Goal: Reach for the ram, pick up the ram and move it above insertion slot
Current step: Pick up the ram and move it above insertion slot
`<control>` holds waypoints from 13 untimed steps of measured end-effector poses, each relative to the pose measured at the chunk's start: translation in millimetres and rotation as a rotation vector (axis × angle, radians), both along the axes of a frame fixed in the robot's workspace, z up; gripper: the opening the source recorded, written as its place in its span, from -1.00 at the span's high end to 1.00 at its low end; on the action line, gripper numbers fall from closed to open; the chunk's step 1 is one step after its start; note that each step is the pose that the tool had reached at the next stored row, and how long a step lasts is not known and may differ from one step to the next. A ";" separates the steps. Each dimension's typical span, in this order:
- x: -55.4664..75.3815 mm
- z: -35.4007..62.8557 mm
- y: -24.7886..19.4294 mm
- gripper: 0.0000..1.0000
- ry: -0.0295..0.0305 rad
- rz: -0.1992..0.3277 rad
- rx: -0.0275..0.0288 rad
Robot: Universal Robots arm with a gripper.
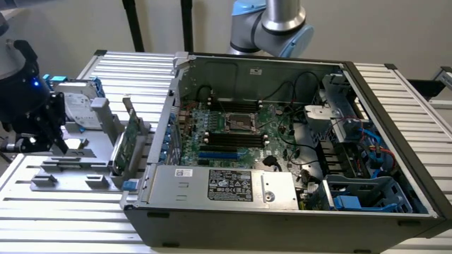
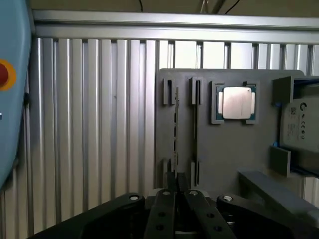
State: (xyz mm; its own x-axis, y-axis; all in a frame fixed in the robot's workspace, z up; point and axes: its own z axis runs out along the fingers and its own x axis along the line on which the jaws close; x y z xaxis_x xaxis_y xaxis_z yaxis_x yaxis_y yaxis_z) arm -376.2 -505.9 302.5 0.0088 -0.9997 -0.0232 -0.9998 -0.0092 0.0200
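Note:
The ram (image 2: 175, 124) is a thin green stick seen edge-on, held above the slots of a grey holder plate (image 2: 224, 154). My gripper (image 2: 175, 183) holds its near end, and the two black fingers (image 2: 164, 199) are nearly together, in line with the stick. The ram is out of its holder, and my fingers grip it. In the exterior view my gripper (image 1: 56, 144) hovers above the holder plate (image 1: 71, 174) at the far left. The black insertion slots (image 1: 236, 138) lie on the motherboard inside the open computer case (image 1: 282, 222).
A processor chip (image 2: 237, 102) and a silver hard drive (image 1: 78, 108) with blue rails sit on the same plate. A taller green expansion card (image 1: 127, 143) stands between my gripper and the case. The slatted metal table (image 1: 63, 222) lies around them. A light blue casing with a red button (image 2: 10, 74) is near the wrist.

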 end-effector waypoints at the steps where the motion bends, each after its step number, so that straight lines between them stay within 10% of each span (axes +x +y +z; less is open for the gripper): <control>1: 2.8 4.5 0.0 0.74 0.0001 0.000 -0.0001; 13: 47.8 59.0 0.0 0.74 0.0013 0.000 0.0045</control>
State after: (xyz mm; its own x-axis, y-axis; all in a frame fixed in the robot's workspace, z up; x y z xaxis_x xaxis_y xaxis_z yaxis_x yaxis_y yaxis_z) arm -328.4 -505.9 361.5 0.0091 -0.9996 -0.0277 -0.9997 -0.0097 0.0213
